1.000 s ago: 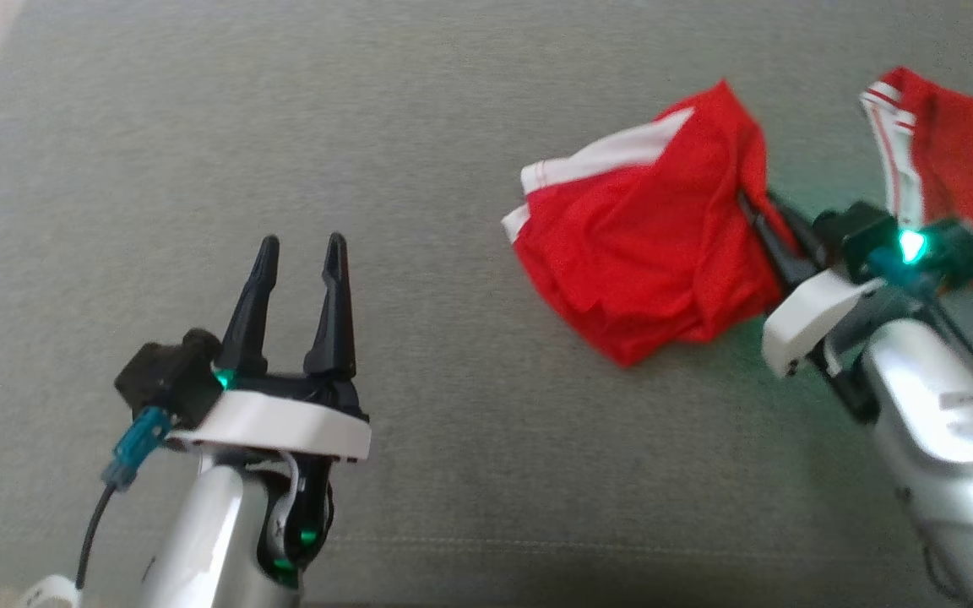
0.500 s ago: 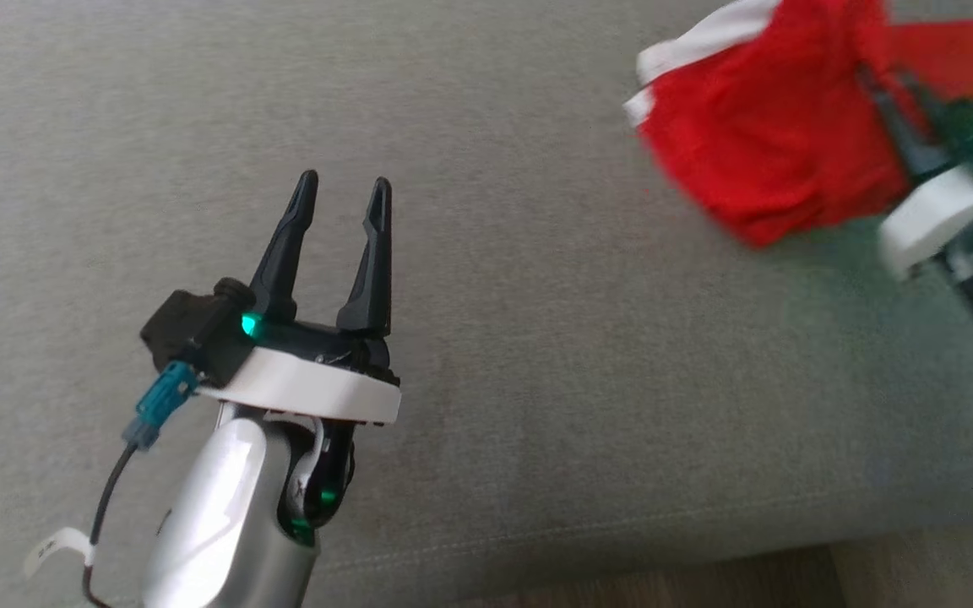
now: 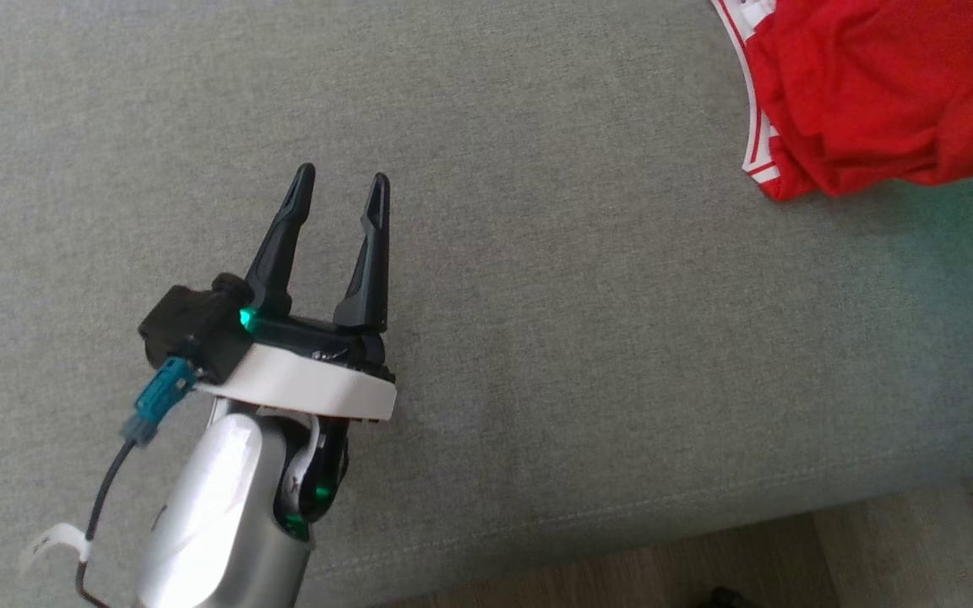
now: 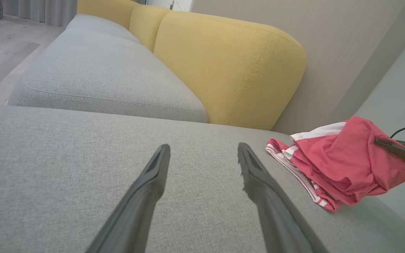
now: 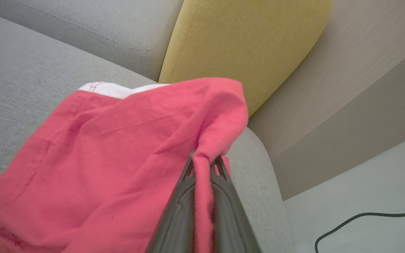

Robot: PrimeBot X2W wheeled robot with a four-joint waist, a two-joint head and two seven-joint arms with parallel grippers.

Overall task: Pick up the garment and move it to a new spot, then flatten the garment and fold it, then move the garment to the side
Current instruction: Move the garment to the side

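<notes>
Right wrist view: right gripper (image 5: 204, 161) clamped on red garment (image 5: 118, 147); left wrist view: left gripper (image 3: 343, 179) gapes empty, garment well to its right.

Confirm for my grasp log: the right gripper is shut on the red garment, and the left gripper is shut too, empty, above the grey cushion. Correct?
No: the left gripper is open, not shut; the left wrist view shows its fingers spread apart, empty, above the grey cushion. The right gripper is indeed shut on the red garment.
</notes>
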